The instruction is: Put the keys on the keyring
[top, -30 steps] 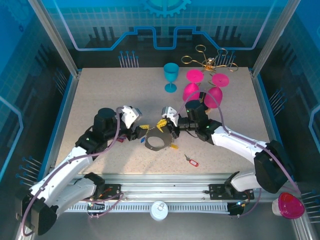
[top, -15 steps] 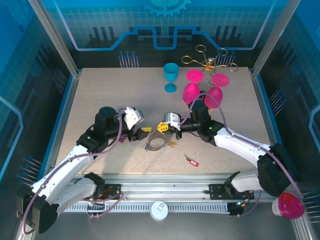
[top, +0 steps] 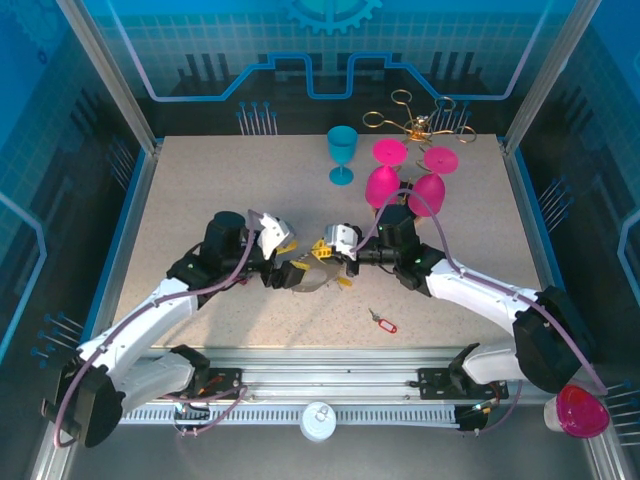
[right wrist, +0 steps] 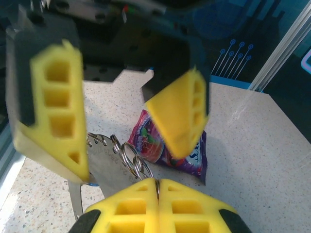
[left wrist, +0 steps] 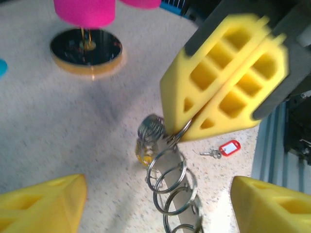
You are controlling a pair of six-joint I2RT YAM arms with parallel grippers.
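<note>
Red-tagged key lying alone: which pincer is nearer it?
Right. The right pincer, shut on the keyring, is up-left of the red-tagged key; the open left pincer is farther left, beyond the ring.

keyring (left wrist: 170, 187) coil runs off the bottom of the left wrist shot, pink goblet (left wrist: 85, 10) is chopped off up top, and the yellowish thing (left wrist: 144, 156) by the rings is too blurry to call

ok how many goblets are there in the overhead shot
3. A teal goblet at the far side of the table; two pink goblets just right of it. The arms may hide others.
</note>
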